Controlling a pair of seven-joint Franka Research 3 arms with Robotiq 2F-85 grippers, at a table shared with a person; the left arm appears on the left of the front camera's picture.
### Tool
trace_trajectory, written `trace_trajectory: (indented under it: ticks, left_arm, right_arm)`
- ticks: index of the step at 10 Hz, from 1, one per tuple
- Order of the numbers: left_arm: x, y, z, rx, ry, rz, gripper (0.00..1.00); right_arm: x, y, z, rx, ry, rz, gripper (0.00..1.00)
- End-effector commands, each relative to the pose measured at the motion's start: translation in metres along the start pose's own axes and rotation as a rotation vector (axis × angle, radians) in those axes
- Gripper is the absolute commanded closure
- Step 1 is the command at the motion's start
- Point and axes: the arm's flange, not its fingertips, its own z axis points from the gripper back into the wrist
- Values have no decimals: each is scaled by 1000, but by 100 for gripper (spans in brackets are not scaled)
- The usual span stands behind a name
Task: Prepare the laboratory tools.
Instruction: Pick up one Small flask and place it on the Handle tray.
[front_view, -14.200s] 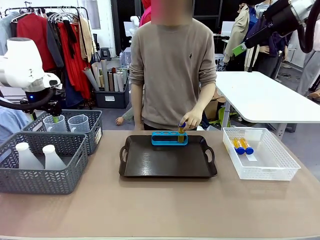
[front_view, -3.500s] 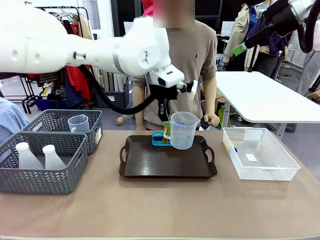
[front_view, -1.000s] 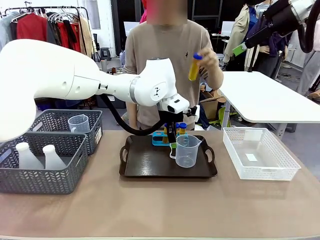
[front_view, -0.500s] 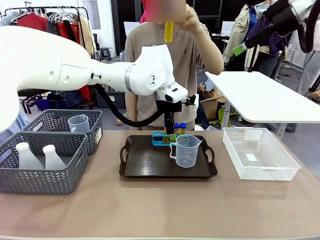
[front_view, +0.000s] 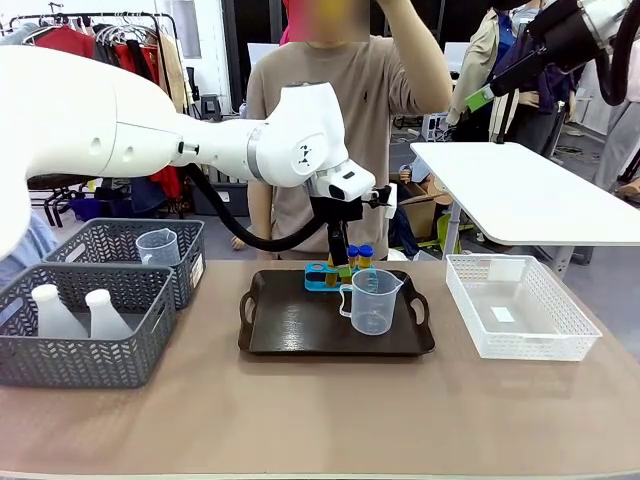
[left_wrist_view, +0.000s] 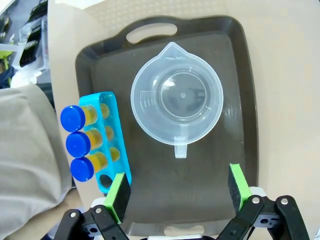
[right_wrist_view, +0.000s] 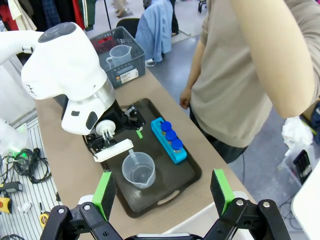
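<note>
A tan worktop ran across the front view. In the room behind it, a clothes rail of hung garments stood at the left and a white table at the right. Two grey baskets sat on the worktop's left end. The nearer basket held two white flasks upright side by side, and the farther basket held a clear spare beaker. A dark tray with a handle at each end lay in the middle, and a white mesh basket sat to its right. A person stood at the far edge behind the tray with one arm raised.

Bare worktop separated the tray from the baskets on either side, and a wide bare strip ran along the near edge. The tray's near left part was also bare.

The clear beaker stood upright on the right half of the tray. Its handle faced left and its spout right, and printed marks showed on its wall. Just behind it, along the tray's far rim, lay a blue rack that was near the beaker without touching it. The rack held three orange tubes with blue caps in a row, and one hole at its end stood open.

The left claw hung above the tray beside the beaker, released, with its green pads spread wide and nothing between them. The right claw was high over the scene looking down on the tray, also released, its fingers far apart.
</note>
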Motion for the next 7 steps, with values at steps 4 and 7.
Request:
trace_trajectory:
  ticks: [4, 7]
  left_arm:
    - [-10, 9, 23, 27, -33, 35, 0]
    - [-40, -5, 115, 159, -50, 181, 0]
  right_arm:
    - [1, 1, 0, 2, -8, 2, 0]
    - [1, 1, 0, 2, -8, 2, 0]
